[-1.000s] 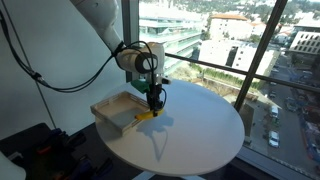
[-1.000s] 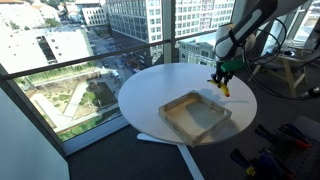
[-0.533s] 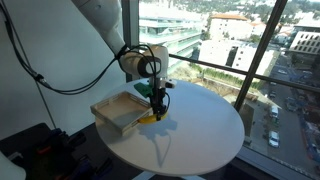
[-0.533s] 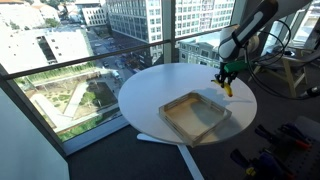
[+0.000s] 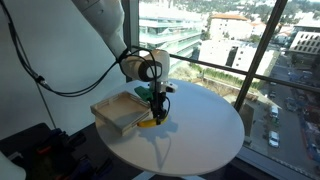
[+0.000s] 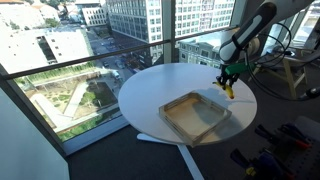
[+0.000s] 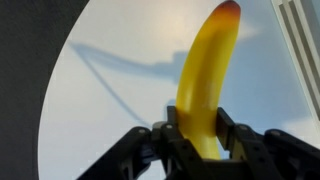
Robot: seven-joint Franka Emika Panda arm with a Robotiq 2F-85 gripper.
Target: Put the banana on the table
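Note:
My gripper (image 7: 199, 128) is shut on the small yellow banana (image 7: 206, 80), which sticks out forward between the fingers. In both exterior views the gripper (image 5: 158, 104) (image 6: 227, 80) hangs low over the round white table (image 5: 190, 135) (image 6: 150, 90), just past the tray's edge, with the banana (image 5: 152, 120) (image 6: 228, 90) held roughly level close to the tabletop. Whether the banana tip touches the table is unclear. The wrist view shows the white tabletop (image 7: 110, 100) under the banana.
A shallow square greyish tray (image 5: 118, 112) (image 6: 196, 117) sits on the table beside the gripper; its corner shows in the wrist view (image 7: 305, 45). Large windows surround the table. Dark equipment sits on the robot's stand.
The gripper with the banana has shifted a little away from the tray and lower toward the tabletop. The tray has not moved.

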